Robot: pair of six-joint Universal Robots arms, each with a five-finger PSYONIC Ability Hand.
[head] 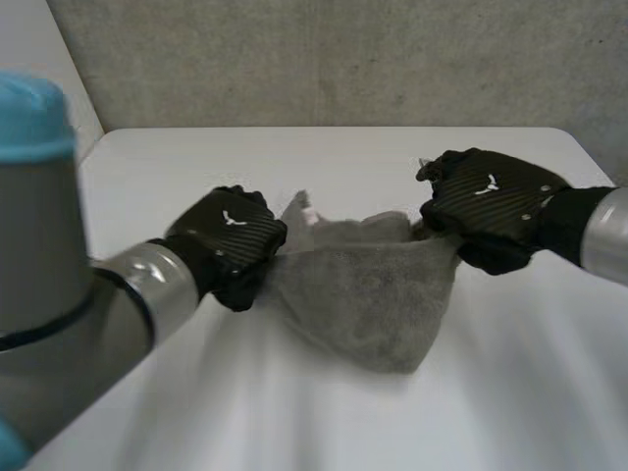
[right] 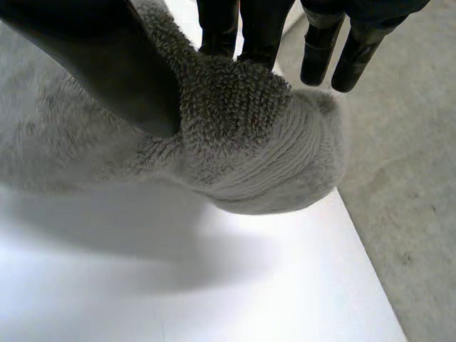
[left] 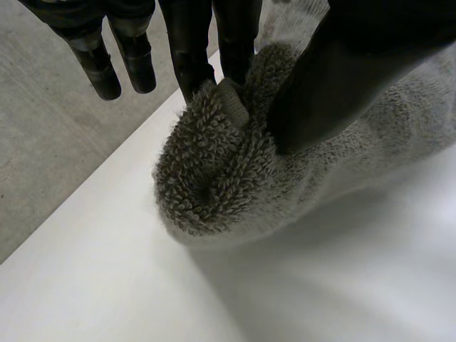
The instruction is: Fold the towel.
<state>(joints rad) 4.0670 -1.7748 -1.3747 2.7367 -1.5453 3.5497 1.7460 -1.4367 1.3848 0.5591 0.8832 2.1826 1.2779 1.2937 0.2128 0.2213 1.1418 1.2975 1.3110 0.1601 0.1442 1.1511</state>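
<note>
- Pinching the grey towel's [head: 368, 289] left end, thumb against fingers: left hand [head: 228, 240].
- Likewise the right hand [head: 491, 206] pinches its right end.
- Towel sags between them over the white worktop [head: 294, 157].

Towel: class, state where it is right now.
In the head view, the towel sags between the left hand and right hand, each pinching one end, over the table.

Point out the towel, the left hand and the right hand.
towel [head: 373, 304], head view, sagging middle.
left hand [head: 231, 240], head view, back of the hand.
right hand [head: 491, 201], head view, back of the hand.
</note>
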